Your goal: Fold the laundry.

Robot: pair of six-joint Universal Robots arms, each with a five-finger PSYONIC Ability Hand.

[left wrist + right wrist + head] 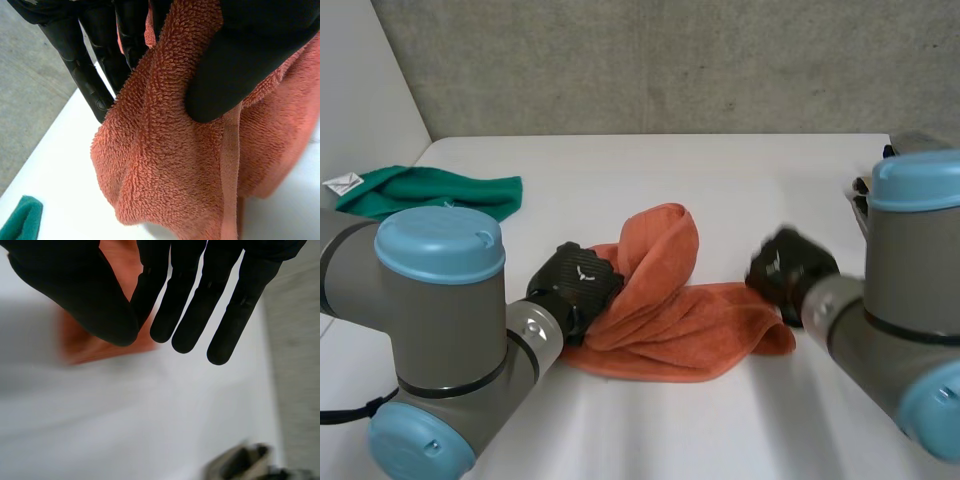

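Observation:
An orange towel [670, 310] lies bunched in the middle of the white table [720, 170], with one fold rising toward the back. My left hand [575, 285] is at the towel's left edge. In the left wrist view, this hand [235, 65] presses its thumb into the orange towel [165, 165] against its fingers [85, 75] and lifts that part. My right hand [788, 270] hovers at the towel's right edge. In its own view, the right hand [75, 285] has straight fingers and the thumb tip rests by the first finger. The orange towel [90, 345] lies beyond it.
A green cloth [430, 190] with a white tag lies crumpled at the back left of the table; its edge [22, 220] shows beside the towel. A grey object [860, 200] sits at the table's right edge. A concrete wall stands behind.

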